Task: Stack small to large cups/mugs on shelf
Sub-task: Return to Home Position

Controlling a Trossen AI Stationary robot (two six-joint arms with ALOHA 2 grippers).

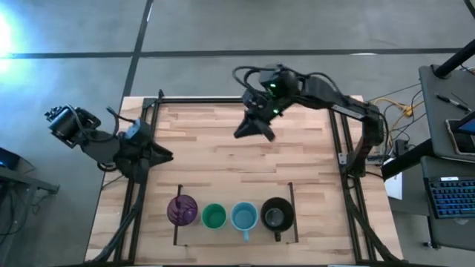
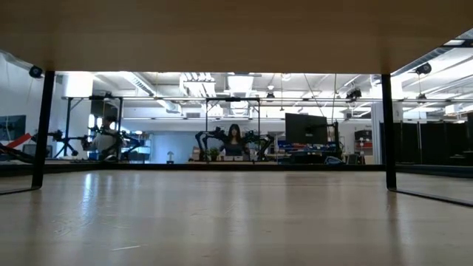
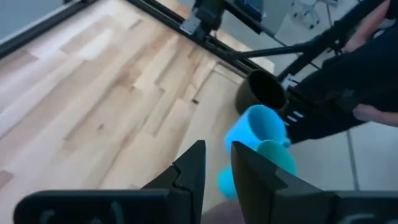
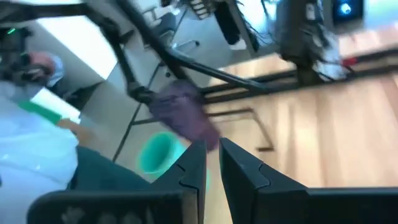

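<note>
Wooden worktop (image 1: 223, 159) holds four cups in a row inside the lined shelf (image 1: 291, 194): purple tumbler (image 1: 182, 209), green cup (image 1: 214, 216), blue mug (image 1: 243, 217), black mug (image 1: 277, 214). Both end effectors, left (image 1: 159, 155) and right (image 1: 254, 129), are empty with fingers nearly together. Sorting looks complete; only retreat remains.

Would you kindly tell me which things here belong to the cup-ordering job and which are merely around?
Part of the job:
purple tumbler
green cup
light-blue mug
black mug
outlined shelf area

Merely around:
black metal frame
keyboard beside the table
cables
</note>
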